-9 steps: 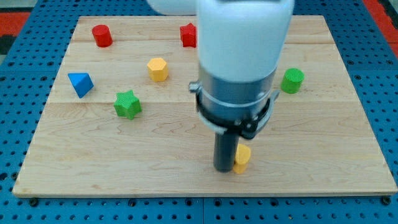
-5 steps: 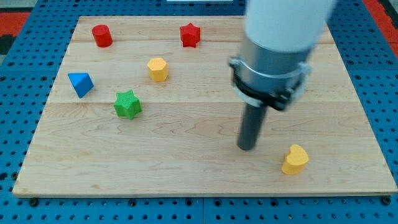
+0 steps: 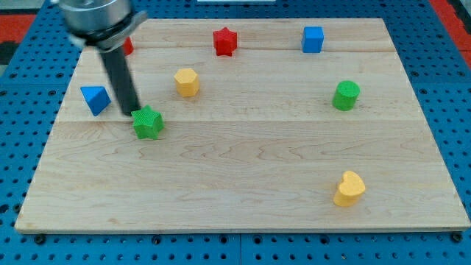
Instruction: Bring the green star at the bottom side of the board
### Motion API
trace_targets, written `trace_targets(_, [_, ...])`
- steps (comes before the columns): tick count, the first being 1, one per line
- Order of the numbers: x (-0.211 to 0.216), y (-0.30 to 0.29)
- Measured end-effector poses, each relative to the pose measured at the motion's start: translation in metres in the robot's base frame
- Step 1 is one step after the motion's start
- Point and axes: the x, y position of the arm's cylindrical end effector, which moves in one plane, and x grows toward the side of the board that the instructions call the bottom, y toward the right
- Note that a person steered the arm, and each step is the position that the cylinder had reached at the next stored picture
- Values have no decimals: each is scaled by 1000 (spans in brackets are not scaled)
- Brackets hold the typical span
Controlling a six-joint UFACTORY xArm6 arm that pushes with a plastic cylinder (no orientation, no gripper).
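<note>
The rod is slanting down from the view's top left, and my tip (image 3: 131,112) is sitting at the upper-left edge of the green star (image 3: 148,122), touching it or very nearly so; the picture is not letting anyone tell which. The arm is carrying no pincer, only this straight dark rod, so nothing is being clamped or held. The green star is lying in the left part of the board (image 3: 235,213), roughly at mid-height, well apart from the board's bottom edge. Just to the left of the tip the blue triangular block (image 3: 95,99) is resting, near but apart from the star. A red block (image 3: 128,46) is peeking out from behind the rod near the top left corner, mostly hidden, so its shape is not showing. The yellow hexagonal block (image 3: 187,82) is sitting up and to the right of the star, with clear wood between them. The red star (image 3: 224,41) is lying near the top edge, a little left of centre, and the blue cube (image 3: 313,39) is standing further right along that same edge. The green cylinder (image 3: 346,96) is standing upright toward the right side at about the tip's height. The yellow heart (image 3: 349,188) is lying alone in the lower right, well apart from every other block.
</note>
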Motion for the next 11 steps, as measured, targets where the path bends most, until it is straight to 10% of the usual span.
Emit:
trace_targets(1, [36,43])
trace_targets(4, [-32,16])
trace_targets(6, [52,100])
trace_targets(11, [80,235])
